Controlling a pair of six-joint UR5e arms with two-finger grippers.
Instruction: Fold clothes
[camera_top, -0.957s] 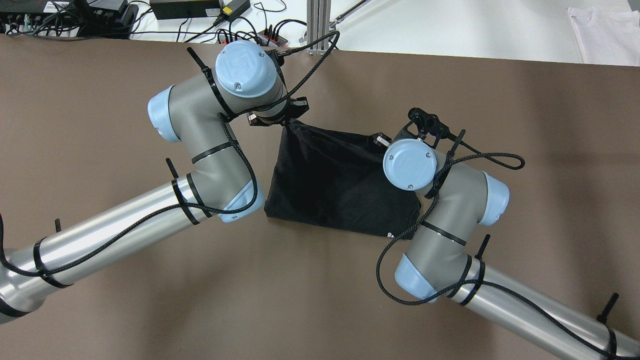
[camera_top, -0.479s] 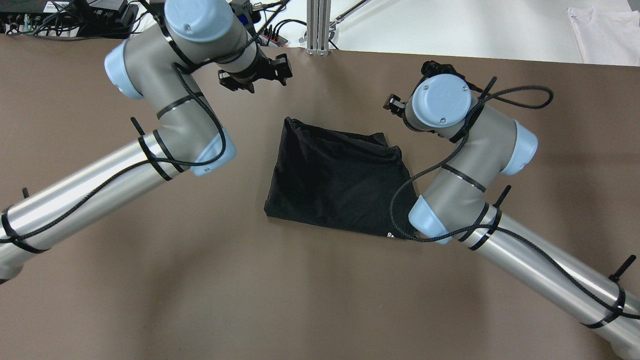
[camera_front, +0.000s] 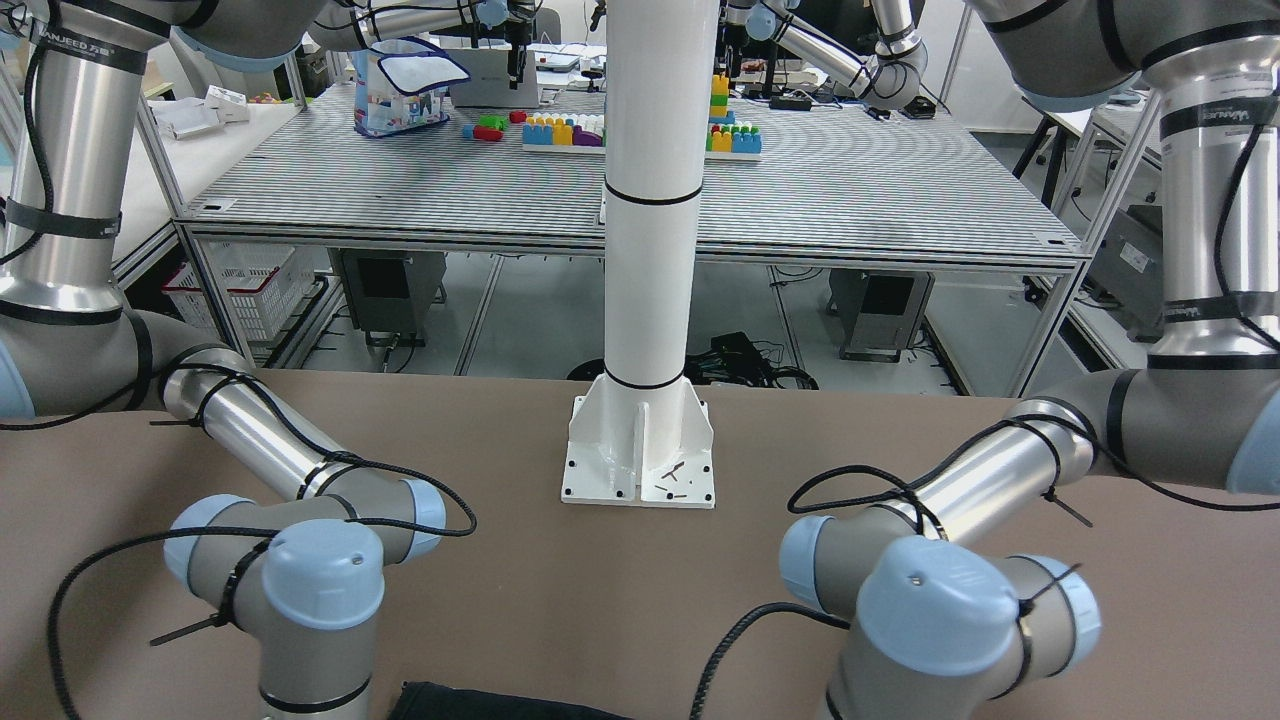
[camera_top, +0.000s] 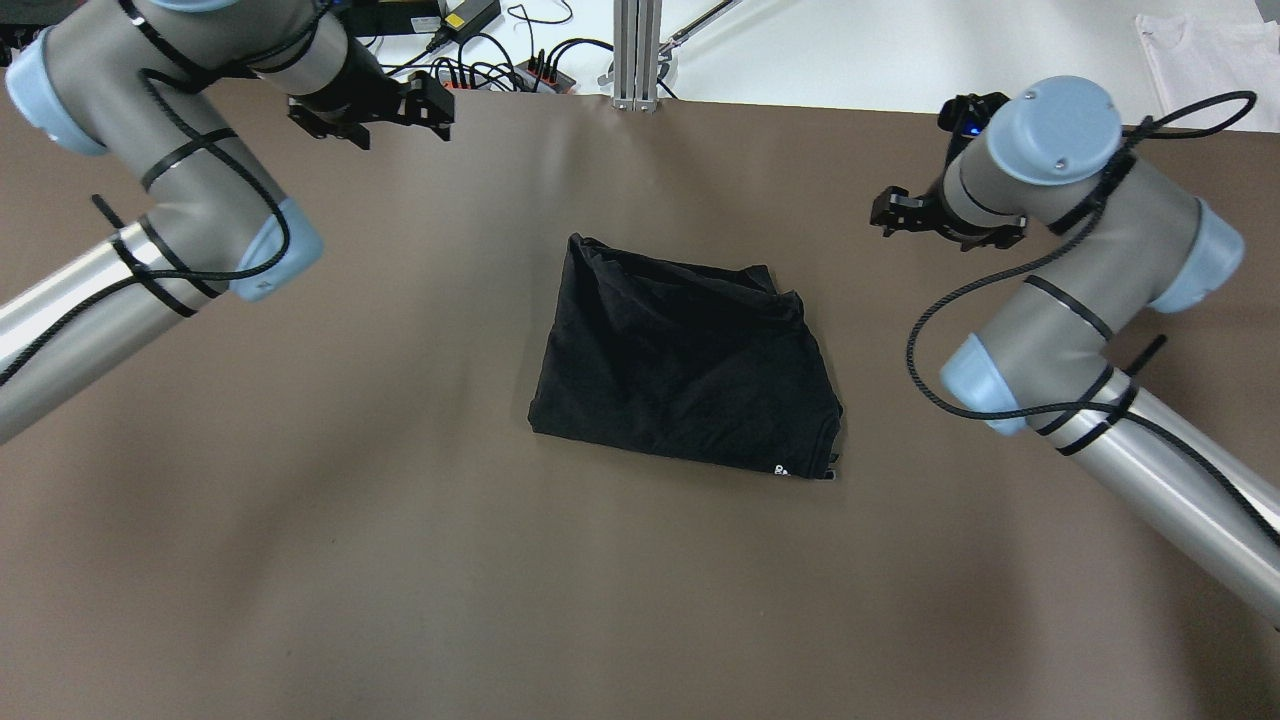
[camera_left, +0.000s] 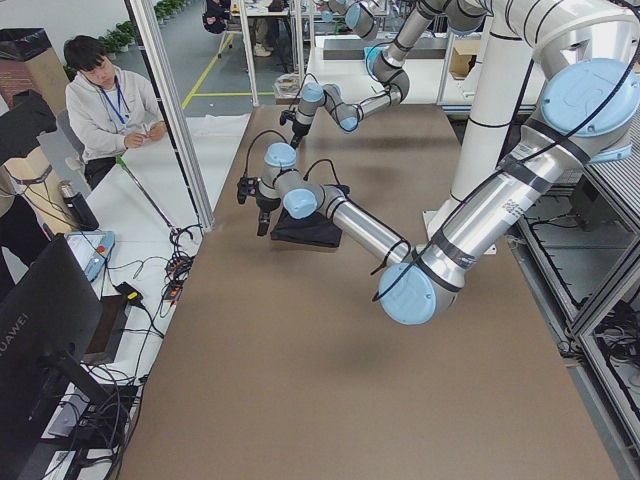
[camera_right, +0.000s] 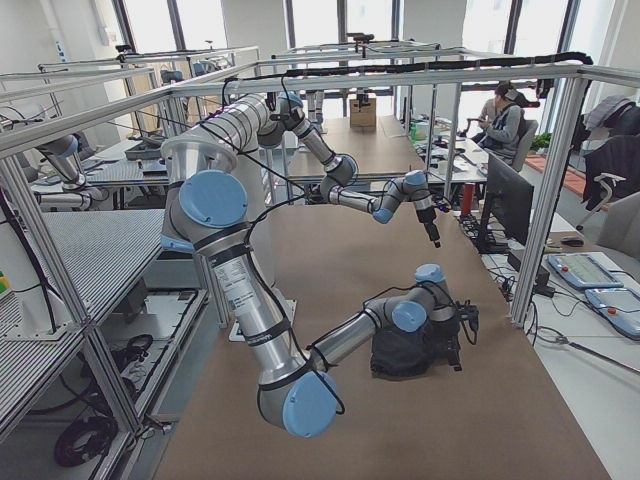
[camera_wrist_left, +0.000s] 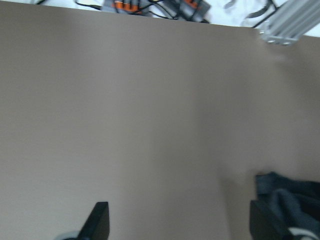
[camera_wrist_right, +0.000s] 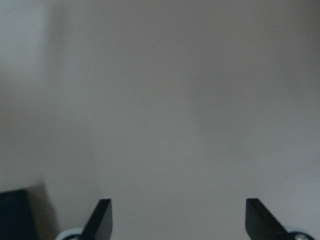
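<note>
The black cloth (camera_top: 685, 370) lies folded in a rough rectangle in the middle of the brown table (camera_top: 400, 560). My left gripper (camera_top: 370, 115) is open and empty near the far left edge, well apart from the cloth. My right gripper (camera_top: 945, 225) is open and empty to the right of the cloth. In the left wrist view the fingers (camera_wrist_left: 100, 222) stand wide apart, with a cloth corner (camera_wrist_left: 295, 202) at the lower right. In the right wrist view the fingers (camera_wrist_right: 102, 217) are wide apart, with a cloth corner (camera_wrist_right: 15, 215) at the lower left.
Cables and power strips (camera_top: 500, 60) and an aluminium post (camera_top: 638, 50) lie beyond the table's far edge. A white garment (camera_top: 1215, 70) lies at the far right. The white pole base (camera_front: 640, 450) stands on the robot's side. A person (camera_left: 105, 100) sits beside the table.
Both grippers let go of the cloth's far corners and moved up and outward, the left to the far left, the right to the right. The cloth now lies flat and still.
</note>
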